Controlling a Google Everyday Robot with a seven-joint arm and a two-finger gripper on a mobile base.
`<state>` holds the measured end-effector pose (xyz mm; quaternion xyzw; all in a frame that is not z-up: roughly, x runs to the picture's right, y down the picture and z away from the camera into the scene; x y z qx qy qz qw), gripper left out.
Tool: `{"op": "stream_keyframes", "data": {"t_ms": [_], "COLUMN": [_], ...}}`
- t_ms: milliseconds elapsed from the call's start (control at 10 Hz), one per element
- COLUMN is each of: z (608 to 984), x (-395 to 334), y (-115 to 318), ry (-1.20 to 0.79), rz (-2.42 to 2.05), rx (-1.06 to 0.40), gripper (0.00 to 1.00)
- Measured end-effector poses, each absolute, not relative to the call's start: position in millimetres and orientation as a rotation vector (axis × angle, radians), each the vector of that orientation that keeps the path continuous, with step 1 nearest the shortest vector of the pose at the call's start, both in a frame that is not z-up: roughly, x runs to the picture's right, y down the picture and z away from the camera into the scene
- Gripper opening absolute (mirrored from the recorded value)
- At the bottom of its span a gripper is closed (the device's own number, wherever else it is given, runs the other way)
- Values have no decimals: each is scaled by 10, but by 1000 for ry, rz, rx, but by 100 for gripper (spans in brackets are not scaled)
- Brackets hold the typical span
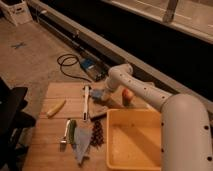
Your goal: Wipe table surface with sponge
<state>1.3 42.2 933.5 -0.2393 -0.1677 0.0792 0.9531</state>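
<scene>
Wooden desk (52,145): gripper (101,96) sits over the sponge (98,94), grip unclear; next, press and sweep.

Yellow tray (116,150), banana (56,107), possibly apple (128,95).
</scene>
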Motion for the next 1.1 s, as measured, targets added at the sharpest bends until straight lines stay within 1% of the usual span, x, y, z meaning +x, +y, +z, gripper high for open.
{"op": "stream_keyframes", "data": {"t_ms": [200, 400, 600, 800, 1100], "z": [9193, 9197, 9281, 9363, 9371], "x": [-7, 168, 445, 543, 270], "y": [585, 595, 495, 364, 297], "ry": [-320, -291, -259, -258, -303], "rz": [170, 199, 228, 229, 191], "rx": [-498, -498, -484, -467, -460], "gripper": [5, 5, 5, 5, 5]}}
